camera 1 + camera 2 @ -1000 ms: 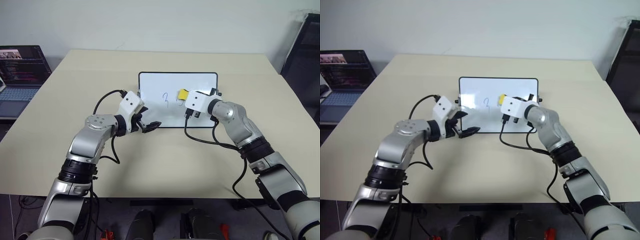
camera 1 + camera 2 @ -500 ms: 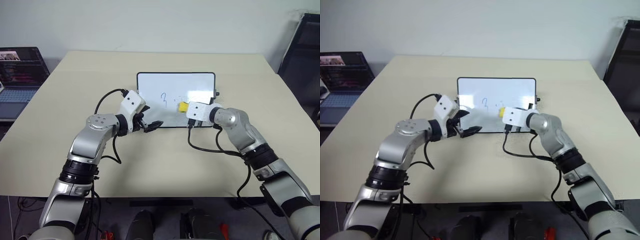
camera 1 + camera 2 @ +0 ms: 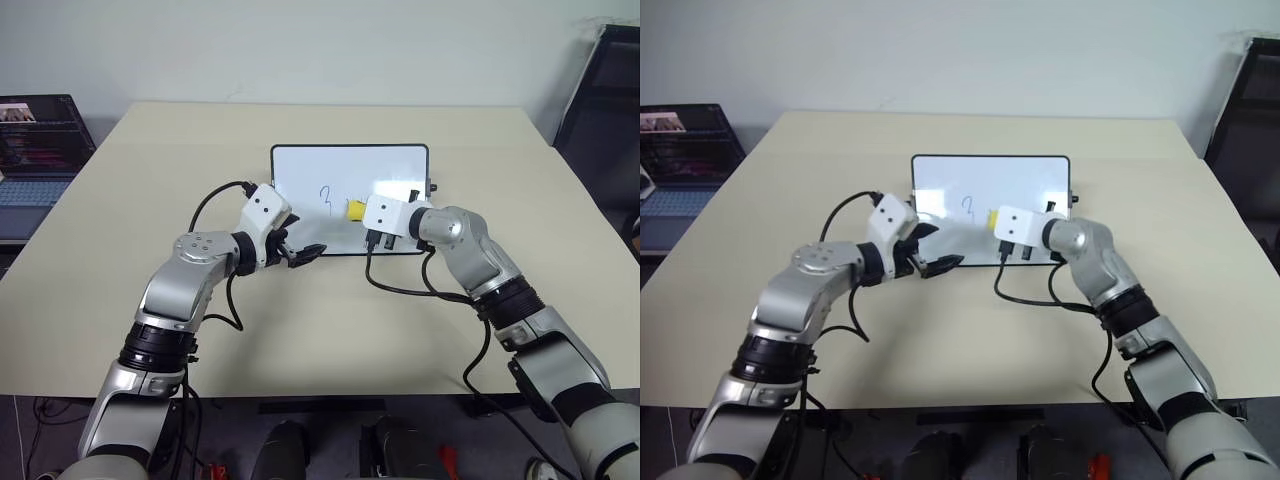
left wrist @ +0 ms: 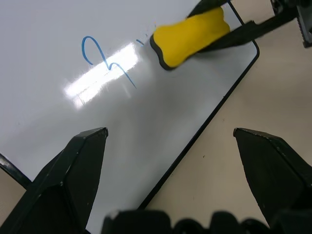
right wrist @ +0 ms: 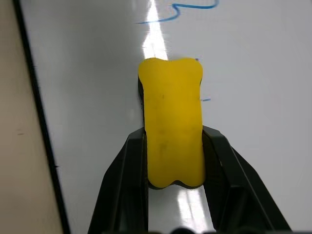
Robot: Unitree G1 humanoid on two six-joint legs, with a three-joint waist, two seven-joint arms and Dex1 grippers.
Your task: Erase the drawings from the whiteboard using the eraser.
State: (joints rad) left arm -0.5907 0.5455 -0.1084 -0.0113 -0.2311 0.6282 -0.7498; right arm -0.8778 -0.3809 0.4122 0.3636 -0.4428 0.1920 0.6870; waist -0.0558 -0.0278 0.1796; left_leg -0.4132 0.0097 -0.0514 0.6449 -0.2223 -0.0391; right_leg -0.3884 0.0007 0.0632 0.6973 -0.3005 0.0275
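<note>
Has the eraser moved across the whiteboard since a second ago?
Yes. The eraser, held in the right gripper, has slid toward the robot's left, closer to the "3" drawing on the whiteboard.

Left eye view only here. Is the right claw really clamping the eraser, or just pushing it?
Observer: Clamped. The right wrist view has the eraser between both fingers of the right claw, gripped by its long sides.
Operator: Ink near it?
Observer: Tiny blue specks on the whiteboard right beside the eraser.
Operator: Left claw?
Observer: The left claw is open and holds nothing. Its fingers are spread over the board's near edge.
</note>
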